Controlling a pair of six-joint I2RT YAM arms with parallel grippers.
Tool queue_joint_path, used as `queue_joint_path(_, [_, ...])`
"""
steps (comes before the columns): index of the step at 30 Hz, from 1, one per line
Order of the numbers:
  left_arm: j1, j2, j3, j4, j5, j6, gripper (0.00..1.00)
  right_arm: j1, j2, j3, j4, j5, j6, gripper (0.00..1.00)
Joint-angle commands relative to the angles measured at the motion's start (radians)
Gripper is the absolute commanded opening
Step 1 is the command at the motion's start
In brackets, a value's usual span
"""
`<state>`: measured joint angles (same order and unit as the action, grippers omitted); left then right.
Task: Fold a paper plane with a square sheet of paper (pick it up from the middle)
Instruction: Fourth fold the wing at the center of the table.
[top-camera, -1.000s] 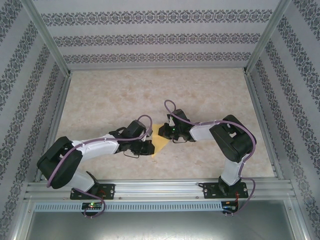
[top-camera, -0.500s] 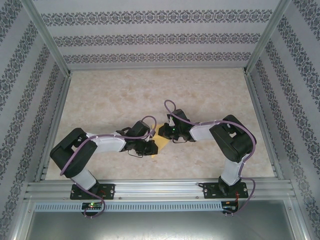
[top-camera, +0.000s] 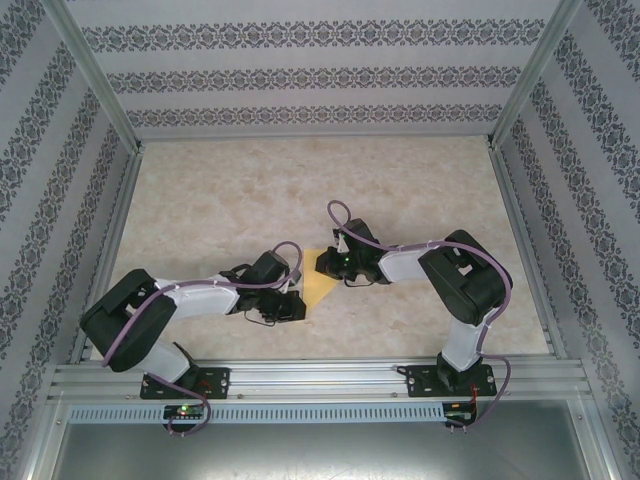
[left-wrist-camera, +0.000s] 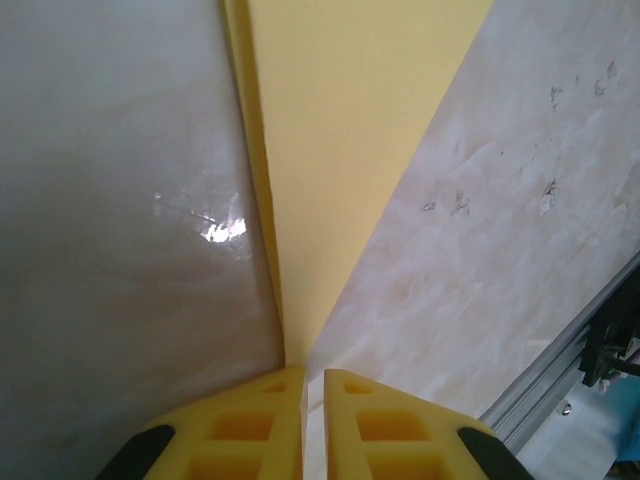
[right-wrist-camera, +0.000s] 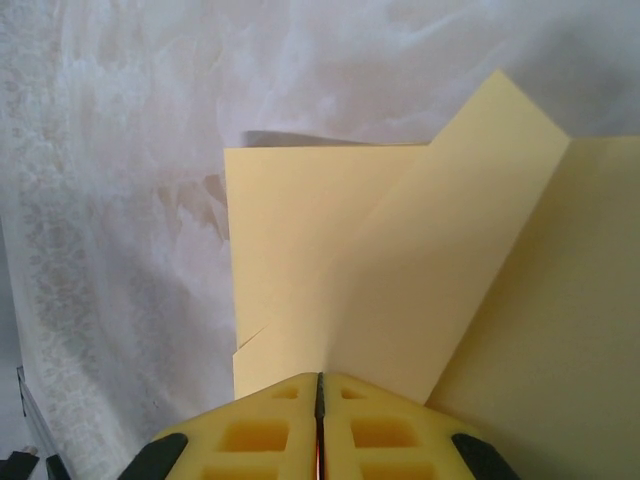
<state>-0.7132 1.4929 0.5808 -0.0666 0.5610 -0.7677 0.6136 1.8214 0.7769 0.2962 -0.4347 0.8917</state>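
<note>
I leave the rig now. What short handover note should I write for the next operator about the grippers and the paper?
Left gripper: part open, tips at a narrow corner of the yellow paper sheet; pinch not clear.
Right gripper: shut, tips on the sheet.
Sheet: on the table, between the arms.
Done: one flap folded over.
To do: remaining folds; no dart shape yet.

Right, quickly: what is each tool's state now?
Left tool: part open at the paper's pointed end; grip cannot be told.
Right tool: closed at a fold; grip unclear.

Black-and-white arms (top-camera: 195, 296), purple cables (top-camera: 333, 211)
</note>
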Motion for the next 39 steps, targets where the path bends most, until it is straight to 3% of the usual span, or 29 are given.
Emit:
queue_joint_path(1, [-0.006, -0.057, 0.063, -0.051, -0.075, 0.012, 0.14, 0.003, 0.001, -0.021, -0.006, 0.001, -0.013, 0.11])
queue_joint_path(7, [-0.003, -0.003, 0.208, -0.138, -0.266, 0.069, 0.15, -0.001, -0.098, 0.005, -0.041, -0.016, -0.026, 0.15])
queue_joint_path(18, [0.0, 0.173, 0.341, -0.214, -0.369, 0.121, 0.14, -0.091, -0.35, -0.124, -0.254, 0.099, -0.067, 0.29])
queue_joint_path(39, [0.006, 0.187, 0.371, -0.236, -0.404, 0.155, 0.15, -0.058, -0.221, -0.14, -0.141, 0.017, 0.005, 0.3])
